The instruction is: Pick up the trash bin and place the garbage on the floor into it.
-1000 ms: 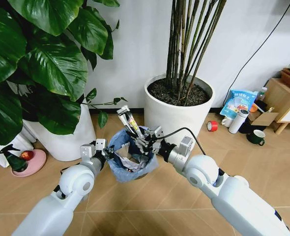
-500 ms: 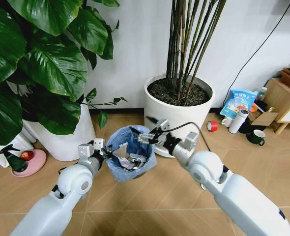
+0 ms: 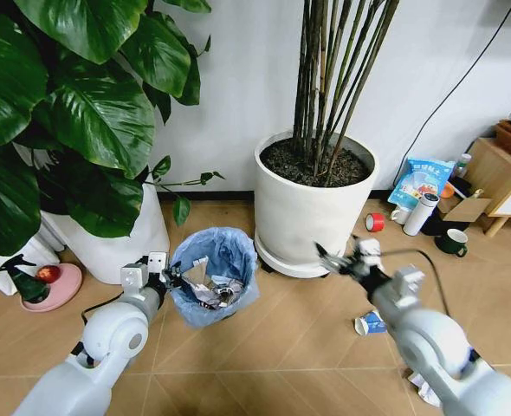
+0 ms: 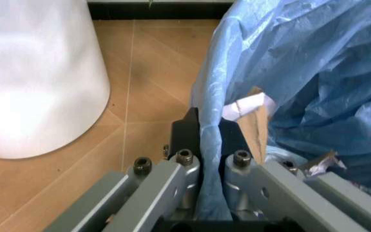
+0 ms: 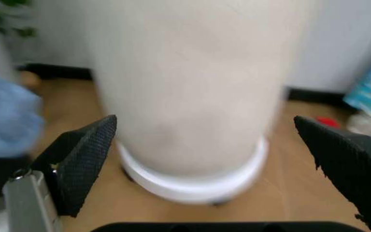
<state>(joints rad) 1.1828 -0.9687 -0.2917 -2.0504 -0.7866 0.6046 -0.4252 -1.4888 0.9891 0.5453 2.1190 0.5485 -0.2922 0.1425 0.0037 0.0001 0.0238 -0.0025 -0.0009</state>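
My left tool (image 4: pixel 202 159) pinches the trash bin (image 3: pixel 214 276) by its bagged rim — my right tool (image 5: pixel 205 154) hangs spread and empty before the white planter (image 3: pixel 312 208).

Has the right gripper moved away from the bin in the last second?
Yes. The right gripper, open, has swung rightward from over the trash bin to beside the white planter.

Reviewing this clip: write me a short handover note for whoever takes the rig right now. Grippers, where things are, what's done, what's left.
Left gripper: shut on the trash bin rim, pinching the blue liner, holding the bin in front of the robot.
Right gripper: open and empty, out to the right beside the big white planter.
Done: the bin is gripped and already holds paper and scraps.
Left: a small blue-white carton lies on the floor under the right arm, and white crumpled paper nearer the robot.
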